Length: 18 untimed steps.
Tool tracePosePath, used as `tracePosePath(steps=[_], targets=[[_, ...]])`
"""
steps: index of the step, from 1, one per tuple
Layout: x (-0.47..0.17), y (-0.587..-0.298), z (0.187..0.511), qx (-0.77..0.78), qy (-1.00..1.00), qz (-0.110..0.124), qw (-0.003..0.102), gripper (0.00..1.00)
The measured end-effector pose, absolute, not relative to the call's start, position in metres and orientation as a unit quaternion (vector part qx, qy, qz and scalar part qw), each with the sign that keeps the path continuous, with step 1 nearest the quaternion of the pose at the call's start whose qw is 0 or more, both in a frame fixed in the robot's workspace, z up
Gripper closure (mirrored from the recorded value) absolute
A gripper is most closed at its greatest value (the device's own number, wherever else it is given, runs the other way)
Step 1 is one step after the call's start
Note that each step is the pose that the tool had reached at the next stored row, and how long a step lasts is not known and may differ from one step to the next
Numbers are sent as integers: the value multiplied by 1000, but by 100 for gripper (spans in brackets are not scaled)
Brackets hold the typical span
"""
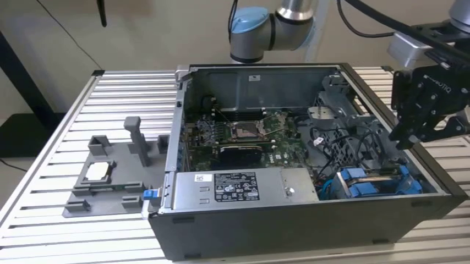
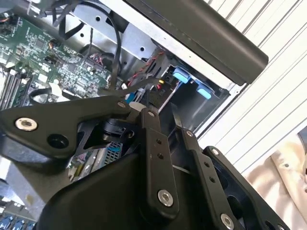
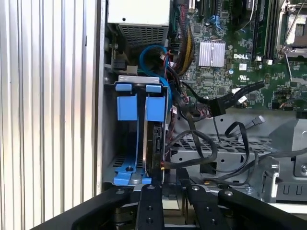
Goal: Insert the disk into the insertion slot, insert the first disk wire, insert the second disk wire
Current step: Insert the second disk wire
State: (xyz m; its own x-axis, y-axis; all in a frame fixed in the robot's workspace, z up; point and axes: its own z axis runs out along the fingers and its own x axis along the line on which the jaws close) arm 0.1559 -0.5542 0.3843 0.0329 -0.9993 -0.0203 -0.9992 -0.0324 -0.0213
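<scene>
Standing on edge in its blue carrier, the disk point(image 3: 153, 139) already sits inside the insertion slot point(image 3: 138, 78) at a corner of the computer case point(image 1: 294, 225), while a black wire connector point(image 3: 221, 103) lies loose, seemingly unplugged, and the gripper point(image 1: 408, 138) hovers just above, with its jaws slightly apart.

Seated on edge inside the grey sheet-metal insertion slot point(image 3: 108, 139): silver-grey disk point(image 3: 154, 141) in bright blue carrier, end tabs showing, in the case's corner toward the exterior view's right
</scene>
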Motion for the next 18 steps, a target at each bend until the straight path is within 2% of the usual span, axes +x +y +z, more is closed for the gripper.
tracePosePath(steps=[11,18], targets=[[154,-530,388,-718,695,0,15,73],[143,-529,388,-718,695,-2,16,73]])
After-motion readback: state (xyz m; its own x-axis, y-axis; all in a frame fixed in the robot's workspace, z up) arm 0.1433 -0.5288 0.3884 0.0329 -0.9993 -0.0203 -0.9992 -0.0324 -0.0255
